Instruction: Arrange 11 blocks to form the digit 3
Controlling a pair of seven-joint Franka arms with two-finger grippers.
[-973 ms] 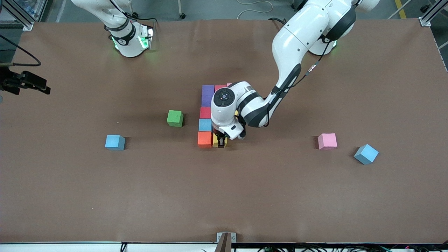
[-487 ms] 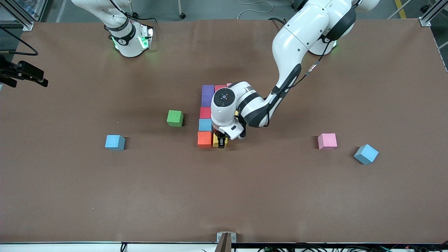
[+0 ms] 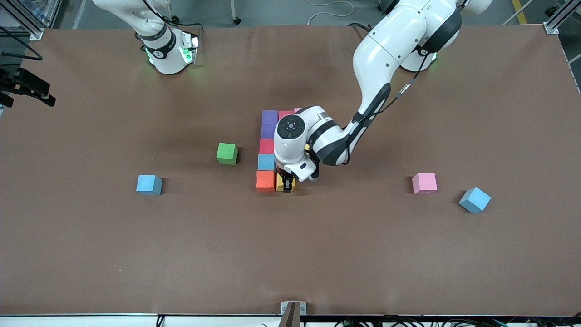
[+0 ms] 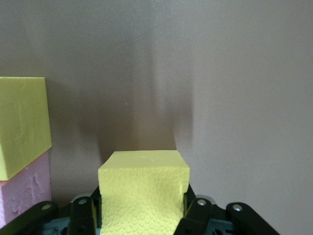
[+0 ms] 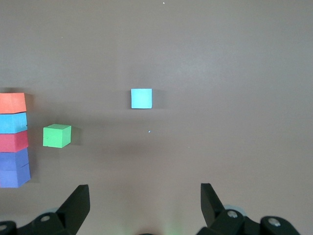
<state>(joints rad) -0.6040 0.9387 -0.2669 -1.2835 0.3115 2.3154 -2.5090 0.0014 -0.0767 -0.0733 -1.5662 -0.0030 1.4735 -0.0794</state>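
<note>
My left gripper (image 3: 286,185) is shut on a yellow block (image 3: 284,181) that rests on the table beside the orange block (image 3: 265,180). In the left wrist view the yellow block (image 4: 144,193) fills the space between the jaws. A column runs away from the front camera: orange, light blue (image 3: 266,161), red (image 3: 266,146), two purple (image 3: 268,123). A red block (image 3: 285,113) and a pink sliver (image 3: 297,109) adjoin the farthest purple; the arm hides the rest. Another yellow block (image 4: 22,127) and a pink one (image 4: 24,188) show beside the held block. My right gripper (image 5: 145,200) is open and empty, high over the table.
A green cube (image 3: 227,153) sits beside the column toward the right arm's end, a light blue cube (image 3: 149,185) farther that way. A loose pink block (image 3: 424,183) and a tilted light blue cube (image 3: 475,200) lie toward the left arm's end.
The right gripper has drifted at the table's edge by the right arm's end. The left gripper, the yellow block and the other blocks have not moved.
</note>
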